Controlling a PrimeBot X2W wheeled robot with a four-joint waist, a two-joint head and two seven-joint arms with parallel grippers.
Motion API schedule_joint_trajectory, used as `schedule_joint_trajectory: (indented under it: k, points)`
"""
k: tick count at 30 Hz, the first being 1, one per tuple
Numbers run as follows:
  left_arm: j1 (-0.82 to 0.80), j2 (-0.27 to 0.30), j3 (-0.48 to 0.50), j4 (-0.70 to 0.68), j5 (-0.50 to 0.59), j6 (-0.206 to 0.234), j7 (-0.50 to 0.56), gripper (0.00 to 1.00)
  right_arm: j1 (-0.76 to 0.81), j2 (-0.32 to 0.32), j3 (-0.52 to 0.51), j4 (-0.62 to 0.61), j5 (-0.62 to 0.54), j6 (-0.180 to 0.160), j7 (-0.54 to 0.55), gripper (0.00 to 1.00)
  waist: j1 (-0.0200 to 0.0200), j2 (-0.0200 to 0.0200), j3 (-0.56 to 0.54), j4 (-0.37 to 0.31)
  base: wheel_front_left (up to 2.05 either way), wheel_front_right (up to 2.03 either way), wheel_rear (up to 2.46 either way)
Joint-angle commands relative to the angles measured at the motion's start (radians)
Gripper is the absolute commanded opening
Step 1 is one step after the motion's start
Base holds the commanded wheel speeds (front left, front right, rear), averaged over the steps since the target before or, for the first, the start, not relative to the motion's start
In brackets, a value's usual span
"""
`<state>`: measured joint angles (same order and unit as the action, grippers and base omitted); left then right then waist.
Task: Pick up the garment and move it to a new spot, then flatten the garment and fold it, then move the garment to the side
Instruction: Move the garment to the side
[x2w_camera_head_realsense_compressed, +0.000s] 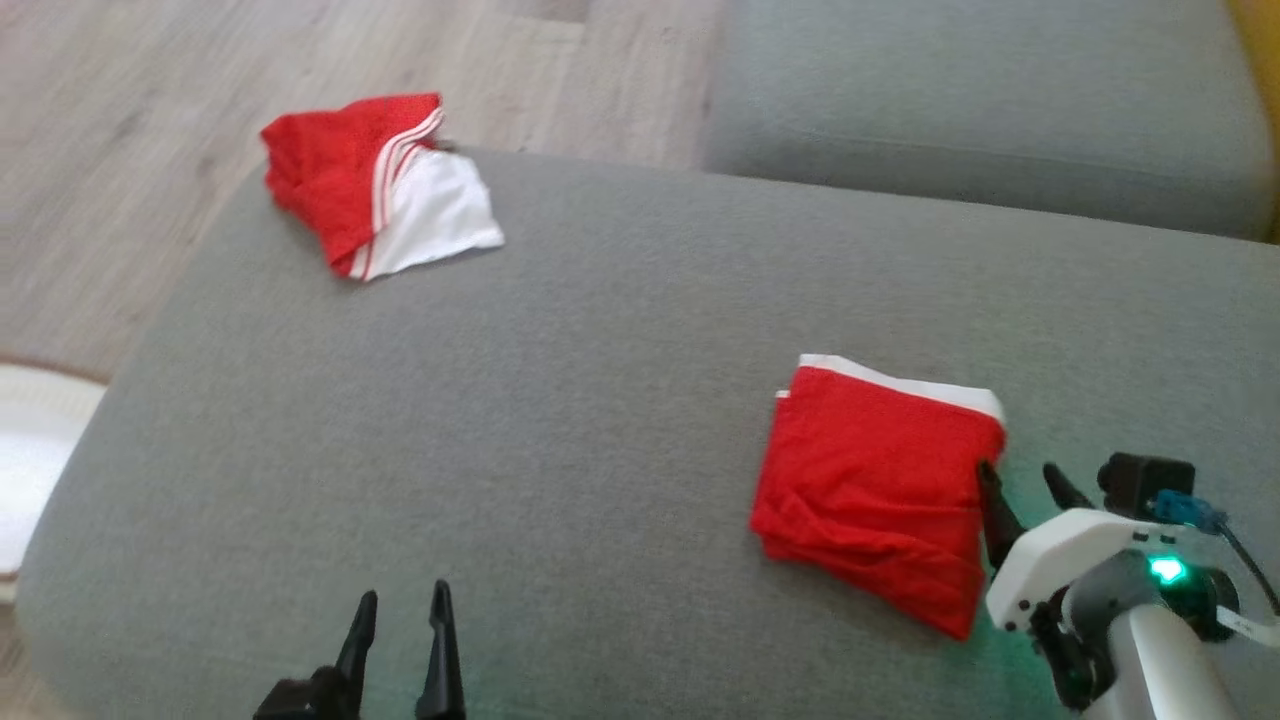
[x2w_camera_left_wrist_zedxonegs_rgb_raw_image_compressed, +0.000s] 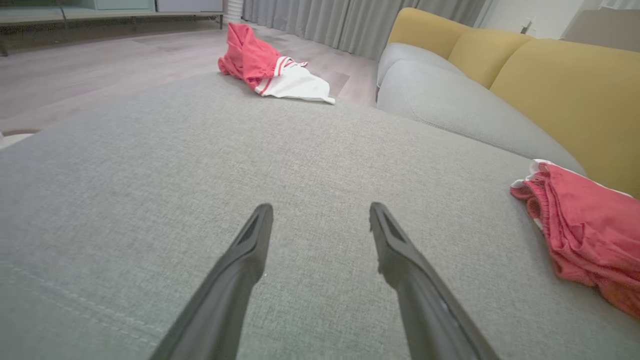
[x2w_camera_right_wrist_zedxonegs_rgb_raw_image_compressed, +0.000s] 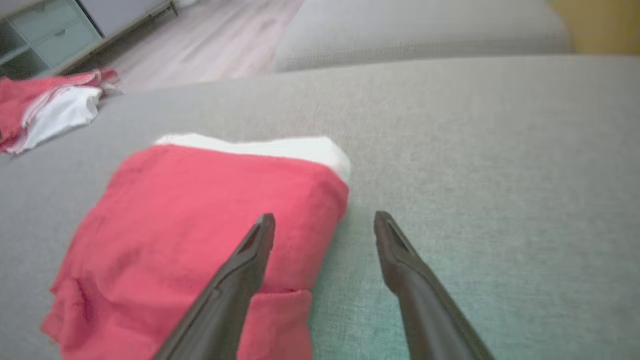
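A red garment, folded into a neat rectangle with a white edge at its far side, lies on the grey cushion at the right. My right gripper is open at its right edge. In the right wrist view one finger hovers over the red cloth and the other over bare cushion, with the gripper holding nothing. My left gripper is open over the near cushion, well left of the folded garment, fingers empty.
A second red and white garment lies crumpled at the cushion's far left corner. A grey sofa seat with yellow backrests stands beyond. Wooden floor borders the left side, with a white object low there.
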<state>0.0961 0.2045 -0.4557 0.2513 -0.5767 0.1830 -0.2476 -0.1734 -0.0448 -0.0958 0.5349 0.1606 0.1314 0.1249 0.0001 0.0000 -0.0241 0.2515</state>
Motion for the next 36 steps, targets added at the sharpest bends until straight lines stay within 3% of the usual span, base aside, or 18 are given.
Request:
schedule_joint_trajectory:
  k: [1, 10, 11, 12, 13, 14, 15, 21, 31, 36]
  points:
    - [-0.063, -0.006, 0.025, -0.024, 0.004, -0.006, -0.008, 1.0, -0.053, -0.005, 0.012, -0.009, -0.008, -0.001, 0.016, 1.0, -0.0001, 0.0, 0.024, 0.038, 0.0, 0.0, 0.0]
    - [-0.07, -0.016, 0.028, -0.013, 0.011, -0.013, -0.011, 1.0, -0.104, -0.005, 0.016, 0.152, 0.054, -0.001, 0.102, 1.0, -0.0001, 0.0, 0.048, 0.091, 0.0, 0.0, 0.0]
    - [-0.069, -0.016, 0.031, -0.015, 0.012, -0.012, -0.012, 1.0, -0.11, -0.005, 0.02, 0.158, 0.054, -0.001, 0.098, 0.79, -0.0001, 0.0, 0.053, 0.088, 0.0, 0.0, 0.0]
    - [-0.069, -0.016, 0.033, -0.017, 0.013, -0.012, -0.012, 1.0, -0.117, -0.005, 0.025, 0.161, 0.048, -0.001, 0.093, 0.5, -0.0001, 0.0, 0.059, 0.084, 0.0, 0.0, 0.0]
    - [-0.07, -0.016, 0.034, -0.019, 0.015, -0.012, -0.012, 1.0, -0.126, -0.005, 0.028, 0.162, 0.043, -0.001, 0.087, 0.34, -0.0001, 0.0, 0.065, 0.077, 0.0, 0.0, 0.0]
    - [-0.071, -0.017, 0.035, -0.022, 0.017, -0.013, -0.012, 1.0, -0.135, -0.005, 0.031, 0.161, 0.037, -0.001, 0.08, 0.34, -0.0001, 0.0, 0.074, 0.066, 0.0, 0.0, 0.0]
    - [-0.073, -0.017, 0.035, -0.025, 0.02, -0.014, -0.013, 1.0, -0.145, -0.005, 0.032, 0.157, 0.026, -0.001, 0.07, 0.0, -0.0001, 0.0, 0.082, 0.055, 0.0, 0.0, 0.0]
    - [-0.096, -0.019, 0.042, -0.054, 0.035, -0.016, -0.013, 1.0, -0.206, -0.006, 0.03, 0.113, -0.05, -0.001, 0.03, 0.0, -0.0001, 0.0, 0.139, -0.045, 0.0, 0.0, 0.0]
    - [-0.193, 0.001, 0.044, -0.16, 0.076, -0.025, -0.005, 1.0, -0.309, -0.067, 0.021, -0.003, -0.088, -0.001, 0.041, 0.0, -0.0001, 0.0, 0.286, -0.354, 0.0, 0.0, 0.0]
    - [-0.249, 0.03, 0.029, -0.207, 0.109, -0.026, 0.032, 1.0, -0.358, -0.091, -0.006, -0.027, -0.087, -0.001, 0.028, 0.0, -0.0001, 0.0, 0.354, -0.469, 0.0, 0.0, 0.0]
